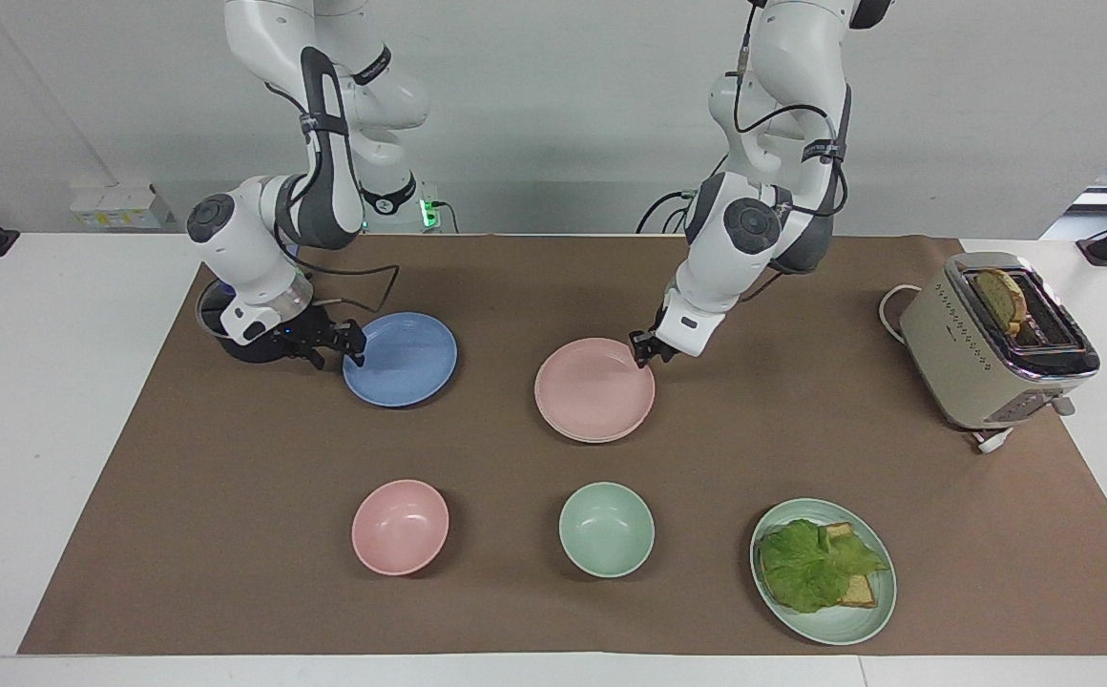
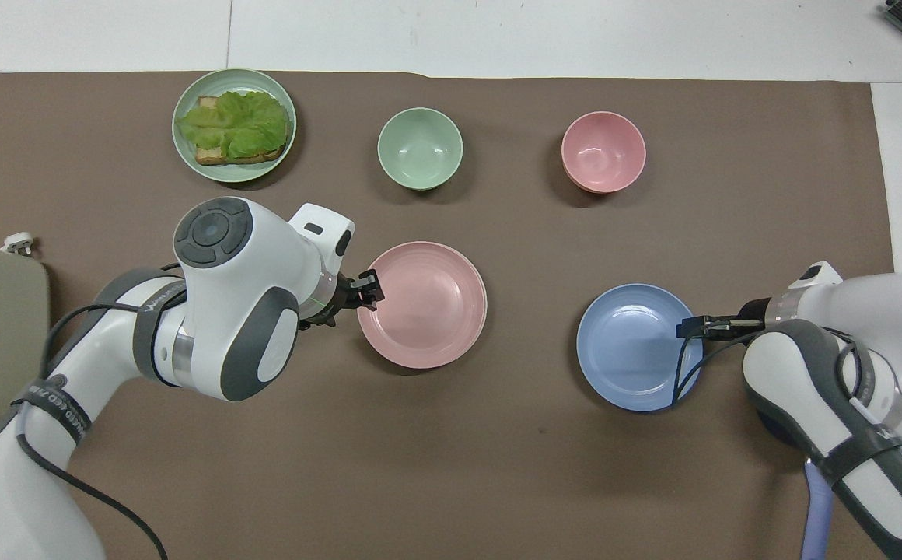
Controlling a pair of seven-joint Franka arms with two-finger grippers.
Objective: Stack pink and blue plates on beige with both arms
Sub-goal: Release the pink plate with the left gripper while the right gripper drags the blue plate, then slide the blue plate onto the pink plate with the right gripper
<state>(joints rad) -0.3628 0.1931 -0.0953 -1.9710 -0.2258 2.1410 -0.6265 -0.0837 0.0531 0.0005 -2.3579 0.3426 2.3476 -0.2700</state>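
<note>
The pink plate (image 1: 595,388) (image 2: 422,305) lies flat on the beige plate (image 1: 573,436), which shows only as a thin rim under it. My left gripper (image 1: 644,351) (image 2: 369,286) is open at the pink plate's rim, on the side toward the left arm's end of the table. The blue plate (image 1: 401,360) (image 2: 638,346) rests on the brown mat beside the stack, toward the right arm's end. My right gripper (image 1: 353,345) (image 2: 688,328) is low at the blue plate's rim. It is closing but does not grip the rim yet.
A dark pot (image 1: 248,343) stands right by the right gripper. The toaster (image 1: 992,343) sits at the left arm's end. Farther from the robots are a pink bowl (image 1: 400,527), a green bowl (image 1: 606,529) and a green plate (image 1: 840,630) with toast and lettuce.
</note>
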